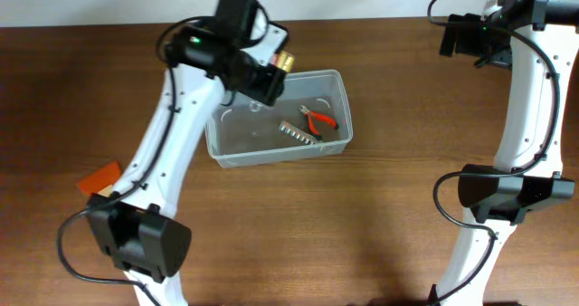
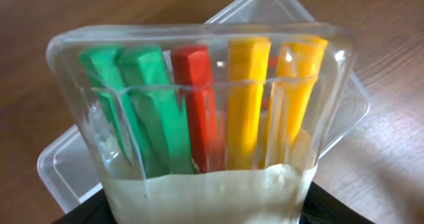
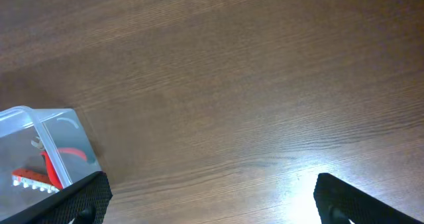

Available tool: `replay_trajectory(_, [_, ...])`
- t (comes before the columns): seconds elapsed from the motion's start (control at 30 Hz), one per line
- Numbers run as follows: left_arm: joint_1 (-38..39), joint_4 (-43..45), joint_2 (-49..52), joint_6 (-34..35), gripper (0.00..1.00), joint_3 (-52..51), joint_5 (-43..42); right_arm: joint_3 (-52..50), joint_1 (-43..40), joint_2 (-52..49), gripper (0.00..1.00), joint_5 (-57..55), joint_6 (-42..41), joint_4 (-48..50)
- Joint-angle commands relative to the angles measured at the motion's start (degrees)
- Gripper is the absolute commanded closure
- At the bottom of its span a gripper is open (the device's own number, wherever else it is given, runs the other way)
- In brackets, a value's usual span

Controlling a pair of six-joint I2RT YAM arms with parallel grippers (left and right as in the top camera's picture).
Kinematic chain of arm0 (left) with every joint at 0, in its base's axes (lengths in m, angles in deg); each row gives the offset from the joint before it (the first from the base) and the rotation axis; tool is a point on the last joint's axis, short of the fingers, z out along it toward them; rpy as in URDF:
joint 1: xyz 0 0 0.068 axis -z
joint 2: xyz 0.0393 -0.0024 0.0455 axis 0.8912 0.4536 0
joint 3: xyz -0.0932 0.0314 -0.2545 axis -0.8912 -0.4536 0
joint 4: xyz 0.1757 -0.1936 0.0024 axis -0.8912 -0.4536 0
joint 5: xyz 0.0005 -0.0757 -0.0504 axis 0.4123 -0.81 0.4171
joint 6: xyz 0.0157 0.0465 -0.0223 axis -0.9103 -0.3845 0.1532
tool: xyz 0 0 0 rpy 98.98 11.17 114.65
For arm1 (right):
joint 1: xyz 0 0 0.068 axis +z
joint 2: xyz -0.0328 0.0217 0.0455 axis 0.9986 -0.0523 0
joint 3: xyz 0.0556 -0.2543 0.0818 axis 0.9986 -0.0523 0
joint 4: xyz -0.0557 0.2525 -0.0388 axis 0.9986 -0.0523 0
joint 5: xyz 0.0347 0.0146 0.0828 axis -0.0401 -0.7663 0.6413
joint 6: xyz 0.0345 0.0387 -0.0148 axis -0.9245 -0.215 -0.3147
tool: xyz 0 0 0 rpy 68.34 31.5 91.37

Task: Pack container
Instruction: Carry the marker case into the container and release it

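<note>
Clear plastic, the container (image 1: 244,132) sits on the brown wooden table (image 1: 380,215) left of the middle and toward the far side. Its long axis runs left to right, with the right end swung a little toward the far edge and the open top facing up. Inside it, toward the right end, lie red-handled pliers (image 1: 319,119) and, just nearer, a toothed metal strip (image 1: 298,131); the left half of the floor is bare.

The left gripper (image 1: 271,78) hangs over the container's far-left corner, above the rim. In the left wrist view it is closed on a clear case (image 2: 199,58) of green, red and yellow sticks standing upright side by side. The case fills most of that view, with the container (image 2: 265,5) showing behind it on both sides. The fingers themselves are almost wholly hidden by the case.

The right gripper (image 3: 212,201) is well to the right of the container (image 3: 40,134), which shows only one corner at the lower left of the right wrist view. Its fingers (image 3: 79,201) stand wide apart with nothing between them.

The left arm (image 1: 172,134) crosses the container's left end. Bare wood lies along the near side and to the right. An orange piece (image 1: 99,176) lies well off to the near left.
</note>
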State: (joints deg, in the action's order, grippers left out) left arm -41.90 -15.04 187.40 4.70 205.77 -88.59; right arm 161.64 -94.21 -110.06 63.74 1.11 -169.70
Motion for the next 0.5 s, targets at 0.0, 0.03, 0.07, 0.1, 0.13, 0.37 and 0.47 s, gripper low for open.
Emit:
replay_trajectory(0.0, [2.8, 1.7, 0.1, 0.3, 0.58, 1.0, 5.3, 1.0, -0.3, 0.8, 0.01, 0.3, -0.5, -0.3])
replay_trajectory(0.03, [3.5, 2.2, 0.2, 0.3, 0.58, 0.9, 6.4, 1.0, -0.3, 0.8, 0.01, 0.3, -0.5, -0.3])
replay_trajectory(0.07, [3.8, 2.6, 0.4, 0.3, 0.58, 0.9, 7.2, 1.0, -0.3, 0.8, 0.01, 0.3, -0.5, -0.3])
replay_trajectory(0.1, [4.1, 3.2, 0.7, 0.3, 0.58, 0.9, 7.9, 1.0, -0.3, 0.8, 0.01, 0.3, -0.5, -0.3])
replay_trajectory(0.13, [4.2, 3.4, 0.9, 0.3, 0.58, 0.9, 8.2, 1.0, -0.3, 0.8, 0.01, 0.3, -0.5, -0.3])
replay_trajectory(0.37, [4.1, 4.2, 6.7, 0.3, 0.57, 0.9, 8.1, 1.0, -0.3, 0.8, 0.02, 0.3, -0.5, -0.3])
replay_trajectory(0.47, [4.1, 4.2, 10.3, 0.3, 0.57, 0.9, 8.1, 1.0, -0.3, 0.8, 0.01, 0.3, -0.5, -0.3])
